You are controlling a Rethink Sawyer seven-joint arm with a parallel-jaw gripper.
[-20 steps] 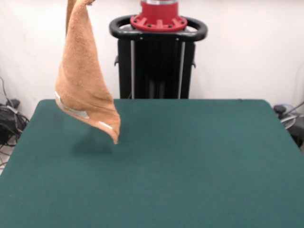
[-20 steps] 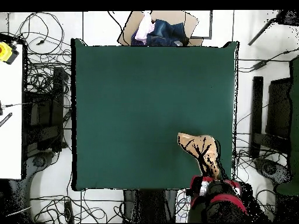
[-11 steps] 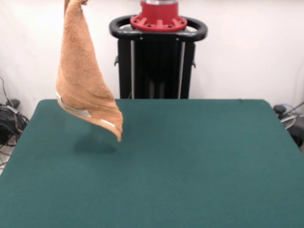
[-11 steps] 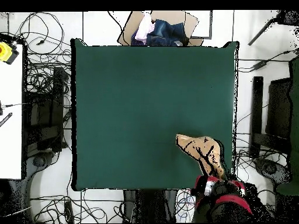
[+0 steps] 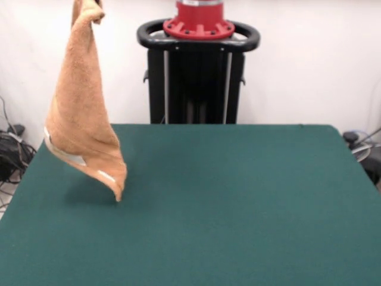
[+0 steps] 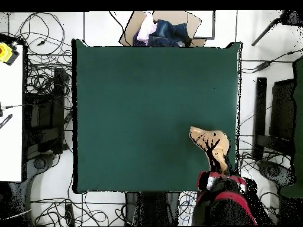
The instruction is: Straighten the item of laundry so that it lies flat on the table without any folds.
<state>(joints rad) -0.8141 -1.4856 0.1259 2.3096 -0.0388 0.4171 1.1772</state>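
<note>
The item of laundry (image 5: 83,128), an orange-tan terry towel, hangs in the air by its top corner, draped in a long folded cone. Pale border bands show near its lower edge. Its lowest tip hovers just above the table (image 5: 238,202), over the left part in the front view. From overhead the item of laundry (image 6: 210,143) sits near the green table's (image 6: 142,106) right edge, close to the robot's side. My gripper (image 6: 221,175) holds the top corner from above; in the front view only a dark bit of it shows at the top edge.
A cardboard box (image 6: 161,28) with clothes in it stands beyond the table's far edge in the overhead view. Cables lie on the floor all around. A white bench (image 6: 10,112) is at the left. The black pedestal (image 5: 198,71) rises behind the table.
The hanging towel has swung toward the table's side edge, left in the front view and right in the overhead view. Its lower tip now hangs lower, closer to the felt.
</note>
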